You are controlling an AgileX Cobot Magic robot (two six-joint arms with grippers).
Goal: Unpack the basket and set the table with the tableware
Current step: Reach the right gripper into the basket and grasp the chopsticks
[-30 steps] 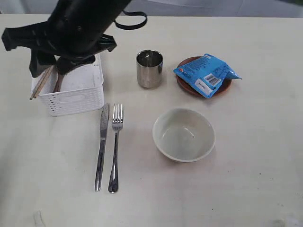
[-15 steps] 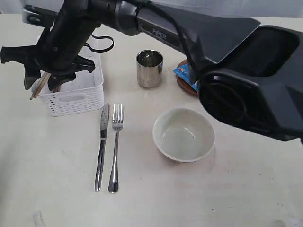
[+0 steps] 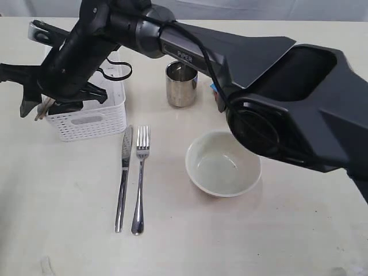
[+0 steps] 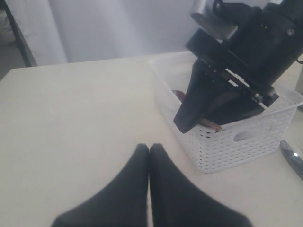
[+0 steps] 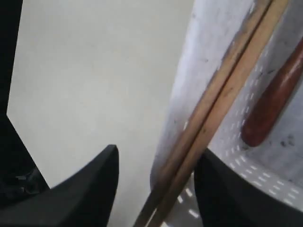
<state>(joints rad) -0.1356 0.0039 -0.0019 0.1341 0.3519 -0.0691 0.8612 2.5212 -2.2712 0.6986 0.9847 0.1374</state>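
Wooden chopsticks (image 5: 218, 94) sit between the spread right claw (image 5: 158, 153).

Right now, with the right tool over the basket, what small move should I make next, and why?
Probably close the right tool on the chopsticks. Its open fingers stand on either side of them where they lean along the basket wall. The dark red spoon lies apart from them, so it should stay behind.

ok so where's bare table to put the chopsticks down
Widest bare patch: left of the knife, in front of the basket. A narrower lane runs between fork and bowl, and the strip in front of the bowl is bare. Crowded at the basket, where the right gripper straddles the chopsticks.
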